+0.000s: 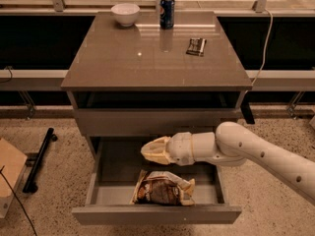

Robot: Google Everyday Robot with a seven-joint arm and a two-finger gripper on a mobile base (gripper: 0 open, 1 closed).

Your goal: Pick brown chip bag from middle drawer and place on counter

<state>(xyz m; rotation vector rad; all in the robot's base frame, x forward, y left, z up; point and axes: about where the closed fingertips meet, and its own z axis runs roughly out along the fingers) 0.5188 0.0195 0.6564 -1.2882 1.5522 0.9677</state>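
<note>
The brown chip bag (164,190) lies flat in the open middle drawer (156,214), close to its front wall. My gripper (146,151) hovers above the drawer, just over and behind the bag, and does not touch it. Its cream fingers come together to a point, shut and empty, aimed left. The white arm (256,154) reaches in from the right. The counter (123,63) is the glossy top of the cabinet above.
On the counter stand a white bowl (124,13) and a blue can (167,12) at the back, with a small dark wrapper (196,46) to the right. A black bar (39,156) and a cardboard box (10,168) lie on the floor at left.
</note>
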